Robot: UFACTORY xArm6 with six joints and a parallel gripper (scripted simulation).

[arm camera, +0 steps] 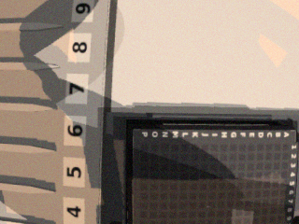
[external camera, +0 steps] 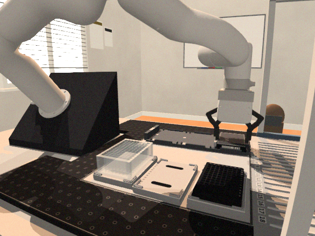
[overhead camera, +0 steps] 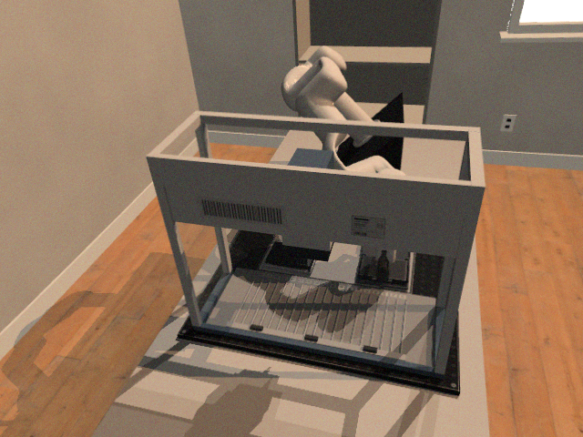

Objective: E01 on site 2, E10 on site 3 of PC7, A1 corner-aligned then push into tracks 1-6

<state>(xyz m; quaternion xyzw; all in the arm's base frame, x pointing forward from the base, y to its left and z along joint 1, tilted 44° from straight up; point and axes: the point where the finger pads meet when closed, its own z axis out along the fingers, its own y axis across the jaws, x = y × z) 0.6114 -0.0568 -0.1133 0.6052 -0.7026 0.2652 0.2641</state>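
The carrier PC7 [external camera: 183, 138] [arm camera: 114, 201] lies on the apron, its handle [external camera: 151, 132] toward the arm's base and its far end at the rails, beside the track labels up to 6. The dark 384-well plate E10 [external camera: 232, 137] [arm camera: 206, 187] is on site 3, with row A and column 1 at the upper right in the wrist view. My gripper [external camera: 232, 142] is open, its fingers down around E10. Whether E10 sits flat is hidden. Sites 1 and 2 are bare. The black 96-well plate E01 [external camera: 219, 181] is in nest S3. The clear block E07 [external camera: 124, 158] is in nest S1.
Nest S2 [external camera: 165, 175] between them is empty. The grooved rails [overhead camera: 324, 308] lie beyond the apron, under the instrument's grey frame [overhead camera: 320, 192]. A post [external camera: 300, 152] of the frame stands near the high-numbered tracks. No lamp looks lit on the dark blocks behind the tracks.
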